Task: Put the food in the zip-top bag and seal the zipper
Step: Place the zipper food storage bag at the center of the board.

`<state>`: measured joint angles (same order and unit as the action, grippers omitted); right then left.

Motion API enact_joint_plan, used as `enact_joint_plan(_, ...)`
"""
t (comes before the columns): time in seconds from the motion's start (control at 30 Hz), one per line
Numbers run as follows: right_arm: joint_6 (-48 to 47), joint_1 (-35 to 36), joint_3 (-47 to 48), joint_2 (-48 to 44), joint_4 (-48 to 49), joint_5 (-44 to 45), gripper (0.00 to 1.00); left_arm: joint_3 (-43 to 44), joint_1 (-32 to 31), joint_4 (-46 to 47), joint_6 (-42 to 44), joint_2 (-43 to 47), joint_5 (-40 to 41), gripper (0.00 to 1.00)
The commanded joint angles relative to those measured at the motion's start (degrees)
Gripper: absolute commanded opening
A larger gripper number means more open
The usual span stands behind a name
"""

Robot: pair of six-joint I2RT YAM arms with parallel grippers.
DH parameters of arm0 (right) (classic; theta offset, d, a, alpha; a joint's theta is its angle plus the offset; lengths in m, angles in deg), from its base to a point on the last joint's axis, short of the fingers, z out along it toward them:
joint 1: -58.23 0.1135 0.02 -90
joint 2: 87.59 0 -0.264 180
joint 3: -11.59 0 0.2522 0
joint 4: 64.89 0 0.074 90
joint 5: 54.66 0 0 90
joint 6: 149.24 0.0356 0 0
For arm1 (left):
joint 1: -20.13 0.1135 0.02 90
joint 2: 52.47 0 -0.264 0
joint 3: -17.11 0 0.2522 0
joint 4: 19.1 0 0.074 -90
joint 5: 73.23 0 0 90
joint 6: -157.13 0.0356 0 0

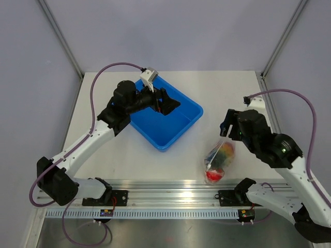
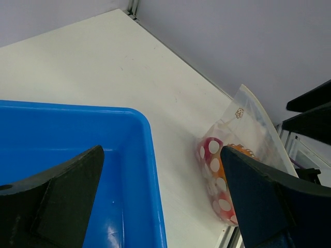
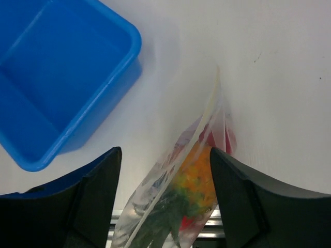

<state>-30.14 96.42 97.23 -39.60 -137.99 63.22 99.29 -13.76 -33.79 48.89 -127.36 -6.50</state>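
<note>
Top view first: the left gripper hangs over the far-left part of the blue tray, jaws spread, holding nothing. Over on the right, the zip-top bag lies on the white table, near the front edge. An orange pineapple and a red fruit show through the plastic. The right gripper hovers well above the bag's far end.

Left wrist view now: both dark fingers stand wide apart, the tray's rim below them. Beyond the tray lies the bag, with a red, white-spotted fruit and something orange inside.

Right wrist view: the fingers are spread wide, and the bag runs up between them without being pinched. The zipper rises as a thin pale ridge along the bag's left side; whether it is pressed closed, I cannot tell. Orange, green and red show through the plastic, and the tray sits to the left.
</note>
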Motion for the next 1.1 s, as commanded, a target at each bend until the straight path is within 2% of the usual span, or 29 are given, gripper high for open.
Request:
enact_joint_plan(0.0, 4.8, 0.2, -2.5, 2.3, 1.0, 1.3, 0.70, -0.6, 0.1, 2.5, -0.1, 3.2, 0.5, 0.99)
enact_joint_plan(0.07, 5.1, 0.2, -3.7, 3.2, 3.0, 0.2, 0.55, -1.2, 0.1, 2.2, 0.0, 3.7, 0.9, 0.99)
enact_joint_plan(0.1, 5.2, 0.2, -3.8, 3.7, 3.3, 0.1, 0.35, -1.4, 0.1, 2.2, 0.1, 4.3, 0.9, 0.99)
enact_joint_plan(0.13, 5.1, 0.2, -3.7, 4.1, 3.6, 0.2, 0.26, -1.6, 0.1, 2.1, 0.2, 4.7, 1.2, 0.99)
enact_joint_plan(0.17, 4.9, 0.2, -3.5, 5.1, 4.1, 0.2, 0.10, -2.0, 0.1, 2.0, 0.4, 5.1, 1.2, 0.99)
enact_joint_plan(0.2, 4.8, 0.2, -3.1, 5.5, 4.4, 0.6, 0.05, -2.2, 0.1, 1.9, 0.5, 5.5, 1.3, 0.99)
enact_joint_plan(0.27, 4.3, 0.2, -2.1, 6.9, 5.1, 1.8, 0.00, -2.5, 0.1, 1.5, 0.8, 5.8, 1.6, 0.99)
enact_joint_plan(0.6, 2.0, 0.2, -0.9, 9.1, 7.7, 4.8, 0.00, -3.3, 0.1, -0.3, 2.3, 7.4, 3.0, 0.99)
enact_joint_plan(0.63, 2.3, 0.2, -1.1, 8.9, 7.6, 4.9, 0.08, -3.5, 0.1, -0.2, 2.3, 7.5, 3.0, 0.99)
enact_joint_plan(0.67, 2.5, 0.2, -1.3, 8.7, 7.3, 4.7, 0.27, -3.6, 0.1, 0.0, 2.3, 7.2, 2.8, 0.99)
enact_joint_plan(0.7, 2.6, 0.1, -1.6, 8.5, 7.4, 4.6, 0.35, -3.6, 0.1, 0.1, 2.2, 7.1, 2.7, 0.99)
enact_joint_plan(0.73, 2.7, 0.2, -2.0, 8.4, 7.4, 4.6, 0.50, -3.6, 0.0, 0.2, 1.9, 6.9, 2.4, 0.99)
enact_joint_plan(0.77, 3.0, 0.2, -2.2, 8.4, 7.3, 4.6, 0.69, -3.7, 0.1, 0.6, 1.7, 6.5, 2.3, 0.99)
enact_joint_plan(0.8, 3.0, 0.2, -2.3, 8.6, 7.4, 4.5, 0.76, -3.7, 0.1, 0.7, 1.6, 6.3, 2.0, 0.99)
enact_joint_plan(0.9, 2.8, 0.2, -2.5, 10.2, 7.8, 3.4, 0.91, -3.7, 0.1, 0.7, 1.2, 6.0, 1.6, 0.99)
enact_joint_plan(1.07, 1.5, 0.2, -3.0, 12.5, 10.5, 0.5, 0.93, -3.7, 0.0, 0.2, 1.8, 6.4, 1.9, 0.99)
